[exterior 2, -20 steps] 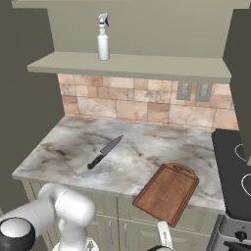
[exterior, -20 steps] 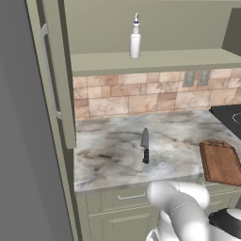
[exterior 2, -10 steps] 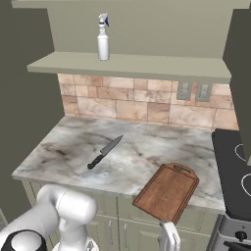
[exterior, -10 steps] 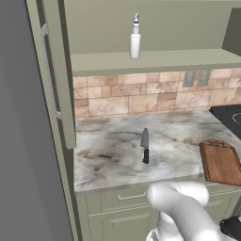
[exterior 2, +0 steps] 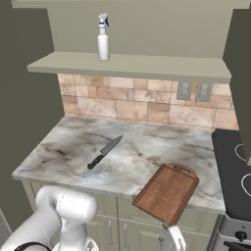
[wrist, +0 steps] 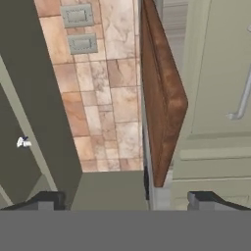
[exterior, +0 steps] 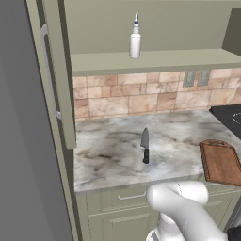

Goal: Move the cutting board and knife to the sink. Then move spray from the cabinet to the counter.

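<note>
Cutting board point(exterior 2: 167, 192) overhanging the counter point(exterior 2: 137, 152) edge beside the stove, lined up between wide, empty gripper point(wrist: 125, 198) tips from below, likely for an edge grasp; knife point(exterior 2: 104, 152) left of board, spray point(exterior 2: 103, 38) up on cabinet point(exterior 2: 132, 63) shelf.

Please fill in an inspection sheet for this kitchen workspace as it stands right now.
Surface: marble counter over green drawers; black stovetop at its right end.
Job's things: knife flat mid-counter; board at the front edge, overhanging it, handle loop toward the wall; spray upright on the open cabinet shelf.
Clutter: nothing seen.
Claw: claw open, empty, low in front of the counter, board's overhanging edge just ahead of it.
Cables: nothing seen.
Surroundings: tiled backsplash with two outlets; tall grey fridge at left.
</note>
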